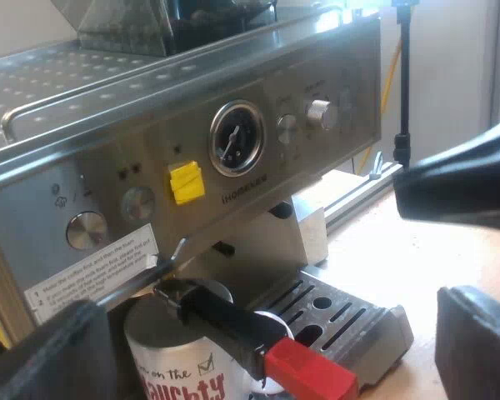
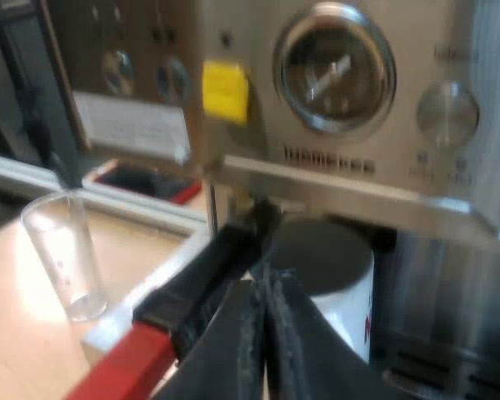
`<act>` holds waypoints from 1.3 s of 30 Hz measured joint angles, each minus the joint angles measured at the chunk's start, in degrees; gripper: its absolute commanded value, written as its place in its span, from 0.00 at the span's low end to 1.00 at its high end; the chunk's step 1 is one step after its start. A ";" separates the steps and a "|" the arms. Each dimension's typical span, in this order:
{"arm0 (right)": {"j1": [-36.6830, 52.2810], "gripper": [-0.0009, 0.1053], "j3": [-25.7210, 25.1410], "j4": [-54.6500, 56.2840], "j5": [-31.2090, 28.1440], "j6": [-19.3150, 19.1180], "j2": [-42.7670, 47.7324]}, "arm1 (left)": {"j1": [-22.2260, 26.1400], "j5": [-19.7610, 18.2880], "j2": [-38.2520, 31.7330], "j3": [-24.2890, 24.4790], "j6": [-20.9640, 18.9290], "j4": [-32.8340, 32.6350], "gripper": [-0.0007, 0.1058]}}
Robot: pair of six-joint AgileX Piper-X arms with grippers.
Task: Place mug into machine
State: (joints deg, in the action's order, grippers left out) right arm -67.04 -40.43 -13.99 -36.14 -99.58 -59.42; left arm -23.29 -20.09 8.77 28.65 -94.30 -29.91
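Under the brew head at the front of the espresso machine (image 1: 233, 100) stands the white mug (image 1: 171, 358), upright, with black and red lettering on its side. The metal holder (image 1: 233, 321) is locked in just above it. The holder's dark handle reaches out over the mug's rim toward me and ends in its red tip (image 1: 308, 371). I cannot see the mug's base, so I cannot tell what it rests on. The slotted drip tray (image 1: 350, 321) lies just beside it.

On the steel panel above are a round pressure gauge (image 1: 236, 138), a yellow sticker (image 1: 187, 182) near it, several knobs and a white instruction label. The bean hopper (image 1: 133, 25) sits on top of the machine.

My left gripper (image 1: 267, 333) hangs in front of the machine with its jaws released and spread wide. They hold nothing, and the mug and the handle show beyond the gap between them.

My right gripper (image 2: 261, 333) is close to the machine's front, just before the mug. Its jaws are clenched tight against each other with nothing between them. From this side the mug's opening looks dark, and the holder's handle passes near the right fingers.

A clear measuring glass (image 2: 62, 254) stands upright on the pale wooden desk (image 2: 17, 333), apart from the mug and the machine.
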 measured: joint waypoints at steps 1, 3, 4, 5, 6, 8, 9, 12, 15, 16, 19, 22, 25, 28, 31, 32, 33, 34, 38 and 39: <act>0.03 0.01 -0.37 0.00 -0.19 0.00 0.00 | 0.00 0.00 0.00 0.00 0.00 -0.13 0.75; 0.03 0.01 -2.15 0.12 -0.70 0.00 -0.20 | 0.00 0.00 0.00 0.00 0.00 -0.25 0.75; 0.03 0.01 -3.21 0.12 -0.91 0.00 -0.55 | 0.00 0.00 0.00 0.00 0.00 -0.32 0.75; 0.03 0.01 -3.59 0.12 -0.98 0.00 -0.86 | 0.00 0.00 0.00 0.00 0.00 -0.29 0.75; 0.03 0.01 -4.77 0.00 -0.99 0.00 -1.59 | 0.00 0.00 0.00 0.00 0.00 -0.29 0.75; 0.03 0.01 -6.51 0.01 -0.99 0.00 -3.49 | 0.00 0.00 0.00 0.00 0.00 -0.29 0.75; 0.03 0.01 -7.46 0.01 -0.99 -0.11 -4.77 | 0.00 0.00 0.00 0.00 0.00 -0.29 0.75; 0.03 0.01 -9.80 0.01 -1.11 -0.08 -8.21 | 0.00 0.00 0.00 0.00 0.00 -0.29 0.75; 0.48 0.01 -12.66 0.01 -1.05 -0.08 -11.85 | 0.00 0.00 0.00 0.00 0.00 -0.29 0.75; 0.56 0.01 -13.34 0.01 -0.93 -0.08 -12.67 | 0.00 0.00 0.00 0.00 0.00 -0.29 0.75; 2.03 0.01 -17.91 0.08 -0.94 -0.08 -17.35 | 0.00 0.00 0.00 0.00 0.00 -0.37 0.75; 3.52 0.01 -20.32 0.08 -0.06 -0.08 -19.95 | 0.00 0.00 0.00 0.00 0.00 -1.39 0.75; 4.47 0.01 -21.71 0.08 0.21 -0.08 -21.75 | 0.00 0.00 0.00 0.00 0.00 -2.19 0.75; 4.96 0.01 -21.96 0.08 0.23 -0.08 -22.63 | 0.00 0.00 0.00 0.00 0.00 -2.32 0.75; 5.75 0.01 -21.96 0.08 0.04 -0.08 -23.47 | 0.00 0.00 0.00 0.00 0.00 -2.46 0.75; 5.91 0.01 -22.05 0.08 0.01 -0.08 -23.58 | 0.00 0.00 0.00 0.00 0.00 -2.46 0.75; 5.91 0.01 -22.05 0.08 0.01 -0.08 -23.58 | 0.00 0.00 0.00 0.00 0.00 -2.46 0.75; 5.97 0.01 -22.13 0.08 -0.40 -0.08 -23.56 | 0.00 0.00 0.00 0.00 0.00 -2.46 0.75; 7.70 0.01 -22.10 0.08 1.04 -0.08 -23.42 | 0.00 0.00 0.00 0.00 0.00 -2.46 0.75; 7.97 0.01 -22.10 0.34 1.77 -0.08 -23.27 | 0.00 0.00 0.00 0.00 0.00 -2.46 0.75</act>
State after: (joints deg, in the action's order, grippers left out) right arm -59.07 -62.54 -13.64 -34.37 -99.66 -82.69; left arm -23.29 -20.09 8.77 28.65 -94.30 -32.37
